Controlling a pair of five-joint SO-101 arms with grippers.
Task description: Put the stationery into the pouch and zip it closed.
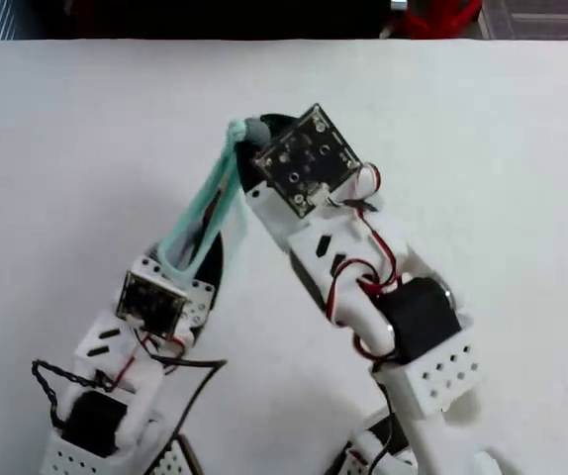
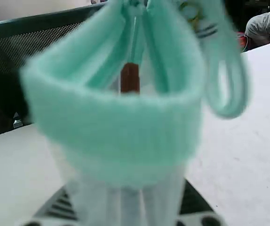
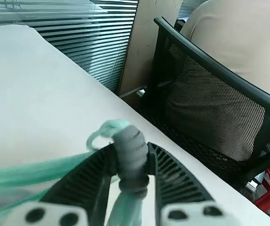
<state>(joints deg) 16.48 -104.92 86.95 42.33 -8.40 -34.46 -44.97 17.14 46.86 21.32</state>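
The mint-green pouch (image 1: 205,213) hangs stretched above the white table (image 1: 482,148) between both arms. My left gripper (image 1: 185,262) is shut on the pouch's near end. From the left wrist the pouch (image 2: 116,127) is close up, with a brown pencil tip (image 2: 129,77) showing between its zipper edges and a mint loop (image 2: 226,80) dangling at its side. My right gripper (image 3: 131,153) is shut on the grey zipper pull (image 3: 132,162) at the pouch's far end (image 1: 249,131), black fingers (image 3: 90,176) on either side of it. A small mint cord loop (image 3: 102,132) sticks out beside the pull.
The table's far edge (image 3: 139,117) is close beyond the right gripper. A black mesh chair (image 3: 205,113) with a seated person stands just past it. Window blinds (image 3: 74,28) are behind. Bare table surface lies to the left (image 1: 66,148) and right.
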